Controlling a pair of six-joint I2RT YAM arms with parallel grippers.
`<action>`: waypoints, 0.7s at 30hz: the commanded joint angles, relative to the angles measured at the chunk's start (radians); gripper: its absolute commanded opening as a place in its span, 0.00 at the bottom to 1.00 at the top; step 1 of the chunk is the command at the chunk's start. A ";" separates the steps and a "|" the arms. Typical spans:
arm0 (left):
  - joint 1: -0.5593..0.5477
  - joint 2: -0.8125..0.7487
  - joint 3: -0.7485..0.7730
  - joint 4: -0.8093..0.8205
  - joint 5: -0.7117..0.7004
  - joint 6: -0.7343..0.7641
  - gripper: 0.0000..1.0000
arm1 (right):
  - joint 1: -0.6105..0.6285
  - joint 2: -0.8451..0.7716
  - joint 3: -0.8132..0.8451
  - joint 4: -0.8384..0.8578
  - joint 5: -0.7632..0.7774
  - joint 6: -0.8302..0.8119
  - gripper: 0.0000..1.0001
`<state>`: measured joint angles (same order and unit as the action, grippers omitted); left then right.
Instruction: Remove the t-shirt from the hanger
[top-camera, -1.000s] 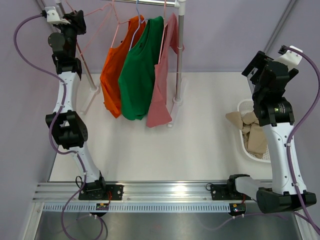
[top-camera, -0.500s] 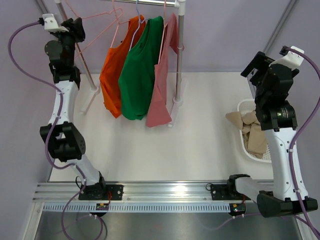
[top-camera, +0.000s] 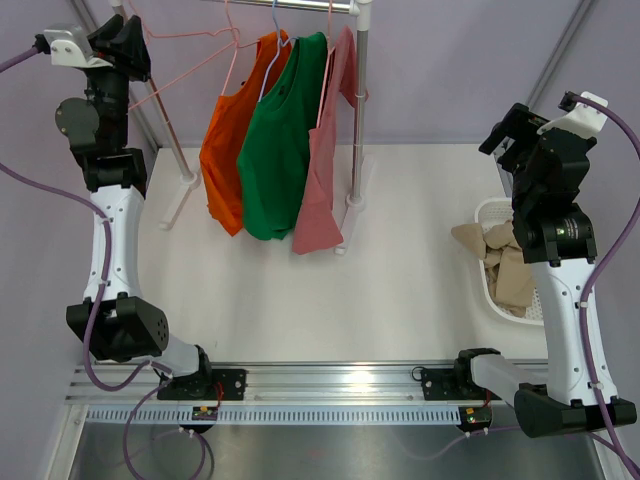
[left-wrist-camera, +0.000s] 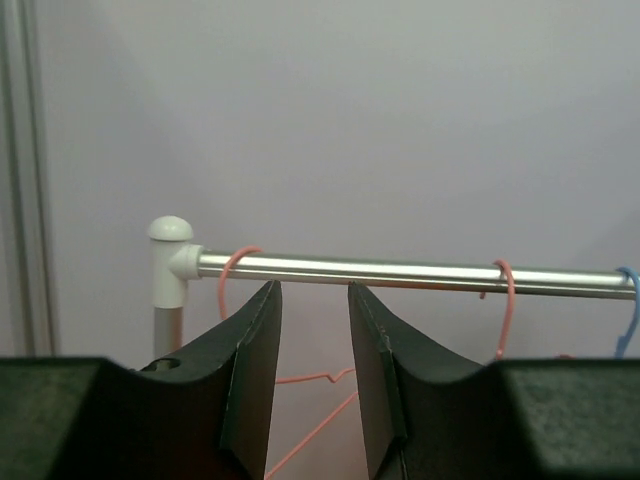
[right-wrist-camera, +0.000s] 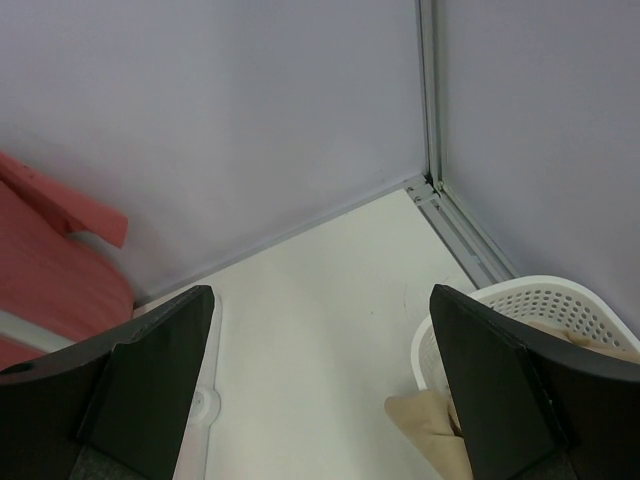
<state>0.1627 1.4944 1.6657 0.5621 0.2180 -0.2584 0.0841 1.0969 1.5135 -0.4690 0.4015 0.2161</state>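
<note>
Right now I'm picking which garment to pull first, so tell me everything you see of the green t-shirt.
The green t-shirt is plain, soft-looking cloth. It hangs limp, seemingly from the blue hanger, which is hooked on the metal rail. It sits between an orange garment and a pink garment, overlapping both in the top view.

Nothing readable is showing in any of the 3 views: no lettering, label, brand mark, number or sign is appearing legibly on anything in front of the cameras.
</note>
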 joint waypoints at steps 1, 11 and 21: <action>0.000 0.009 0.042 -0.042 0.121 -0.073 0.37 | 0.016 -0.014 0.040 0.012 -0.020 0.012 0.99; -0.140 0.082 0.153 -0.257 0.254 0.028 0.40 | 0.019 -0.028 0.040 0.007 -0.041 0.014 0.99; -0.212 0.161 0.229 -0.386 0.267 0.113 0.42 | 0.020 -0.058 0.042 -0.010 -0.052 0.014 0.99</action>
<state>-0.0502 1.6493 1.8599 0.1951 0.4572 -0.1772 0.0921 1.0687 1.5181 -0.4721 0.3714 0.2256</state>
